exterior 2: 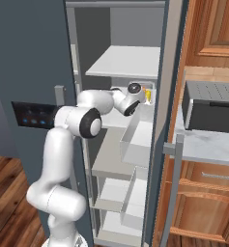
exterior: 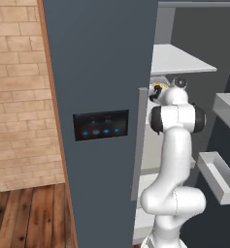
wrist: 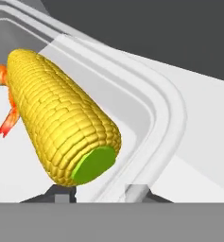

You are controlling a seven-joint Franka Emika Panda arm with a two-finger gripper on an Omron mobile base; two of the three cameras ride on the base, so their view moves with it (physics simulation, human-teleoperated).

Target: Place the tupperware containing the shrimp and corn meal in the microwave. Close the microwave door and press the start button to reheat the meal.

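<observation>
Claw (wrist: 97, 191) deep inside open fridge (exterior: 92, 72), reaching onto a mid shelf (exterior 2: 111, 149). In hand view its open tips straddle the near end of the corn in the tupperware (wrist: 165, 123): one tip to each side, so it looks ready to grasp the corn, tho contact can't be told for sure. Corn lies just ahead of claw, green cut end toward it; shrimp (wrist: 4, 101) further back, left of corn in that view. Upper shelf (exterior: 177, 60) close above claw, little headroom. Fridge door (exterior: 99, 145) w/ dark panel (exterior: 101, 125) to the arm's left; door bins (exterior: 218, 177) to the right. Toaster oven (exterior 2: 210, 113) on marble surface (exterior 2: 207, 144) well right of claw, beyond fridge wall. Wood floor (exterior: 29, 218) below.
</observation>
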